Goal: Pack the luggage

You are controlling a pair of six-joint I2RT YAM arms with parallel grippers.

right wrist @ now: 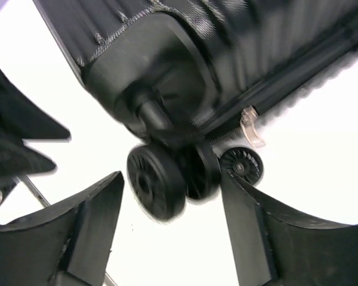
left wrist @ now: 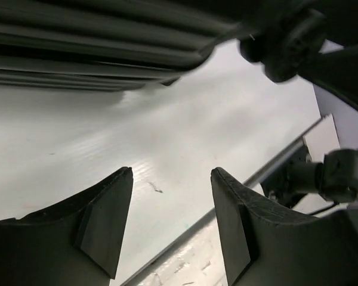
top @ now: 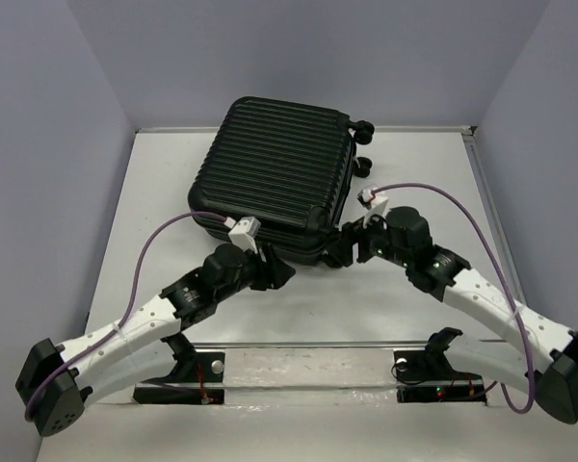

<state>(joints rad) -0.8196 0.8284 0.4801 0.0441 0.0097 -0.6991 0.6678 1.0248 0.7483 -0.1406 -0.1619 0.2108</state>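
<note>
The luggage (top: 279, 173) is a black ribbed hard-shell case, lying flat and closed at the back middle of the table. My left gripper (top: 275, 274) sits at its near edge, just below the shell. In the left wrist view this gripper (left wrist: 172, 173) is open over bare table, with the ribbed shell (left wrist: 95, 42) above it. My right gripper (top: 352, 245) is at the near right corner of the luggage. In the right wrist view it (right wrist: 172, 176) is open, and a black double wheel (right wrist: 155, 179) of the case hangs just ahead of the fingertips, not touching them.
A pale zipper pull (right wrist: 250, 128) hangs by the seam near the wheel. Two more wheels (top: 364, 128) stick out at the far right corner. A metal rail (top: 308, 345) runs along the near table edge. Grey walls close in on the left, back and right.
</note>
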